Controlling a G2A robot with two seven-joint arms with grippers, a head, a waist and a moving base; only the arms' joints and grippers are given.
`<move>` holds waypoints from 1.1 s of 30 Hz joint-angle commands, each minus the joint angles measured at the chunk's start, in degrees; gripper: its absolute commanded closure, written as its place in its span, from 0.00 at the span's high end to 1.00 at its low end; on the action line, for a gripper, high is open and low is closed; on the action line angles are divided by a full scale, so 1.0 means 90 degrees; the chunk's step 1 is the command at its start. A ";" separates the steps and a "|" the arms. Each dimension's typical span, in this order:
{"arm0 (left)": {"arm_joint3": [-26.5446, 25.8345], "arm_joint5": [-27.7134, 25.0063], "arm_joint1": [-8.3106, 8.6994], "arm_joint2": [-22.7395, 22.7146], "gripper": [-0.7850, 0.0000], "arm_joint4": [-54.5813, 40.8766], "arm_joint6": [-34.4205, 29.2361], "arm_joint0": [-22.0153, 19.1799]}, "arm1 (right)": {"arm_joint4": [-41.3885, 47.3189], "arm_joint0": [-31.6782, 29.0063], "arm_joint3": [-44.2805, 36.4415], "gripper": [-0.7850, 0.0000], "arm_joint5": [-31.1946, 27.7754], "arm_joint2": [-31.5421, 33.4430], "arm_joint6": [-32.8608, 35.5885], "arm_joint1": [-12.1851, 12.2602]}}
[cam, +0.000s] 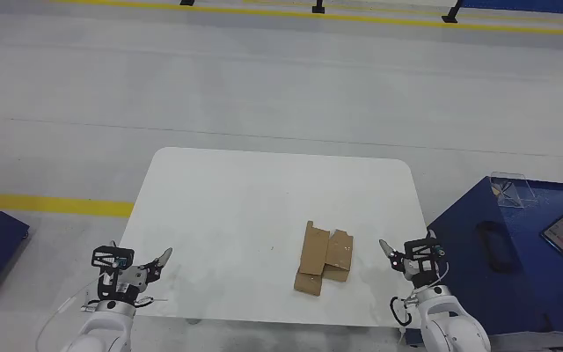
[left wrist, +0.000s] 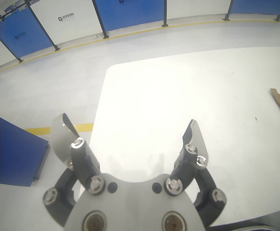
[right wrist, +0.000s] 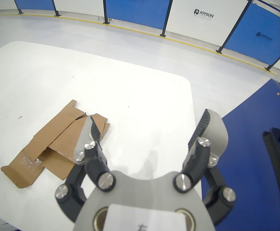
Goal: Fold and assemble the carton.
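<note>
A flat, unfolded brown carton (cam: 323, 257) lies on the white table (cam: 237, 220), toward its front right. In the right wrist view the carton (right wrist: 54, 140) rests flat with its flaps spread and a bit of clear tape on it. My right gripper (cam: 406, 251) hangs open at the table's front right edge, a short way right of the carton, with nothing between its fingers (right wrist: 93, 129). My left gripper (cam: 139, 260) stands open at the table's front left corner, far from the carton, also empty. A corner of the carton (left wrist: 276, 96) shows in the left wrist view.
A dark blue cabinet (cam: 493, 255) stands close to the table's right side, beside my right arm. Another blue box (left wrist: 19, 153) sits on the floor left of the table. Yellow floor lines (cam: 62, 205) and blue-and-white partition panels (right wrist: 190, 15) lie beyond.
</note>
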 commanded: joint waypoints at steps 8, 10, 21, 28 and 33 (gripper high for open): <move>0.0000 0.0000 0.0000 0.0000 1.00 0.0000 0.0000 0.0000 | 0.0000 0.0000 0.0000 1.00 0.0000 0.0000 0.0000 0.0000; 0.0000 0.0000 0.0000 0.0000 1.00 0.0000 0.0000 0.0000 | 0.0000 0.0000 0.0000 1.00 0.0000 0.0000 0.0000 0.0000; 0.0000 0.0000 0.0000 0.0000 1.00 0.0000 0.0000 0.0000 | 0.0000 0.0000 0.0000 1.00 0.0000 0.0000 0.0000 0.0000; 0.0000 0.0000 0.0000 0.0000 1.00 0.0000 0.0000 0.0000 | 0.0000 0.0000 0.0000 1.00 0.0000 0.0000 0.0000 0.0000; 0.0000 0.0000 0.0000 0.0000 1.00 0.0000 0.0000 0.0000 | 0.1325 -0.0058 -0.0070 1.00 -0.0808 -0.0029 0.1010 -0.0008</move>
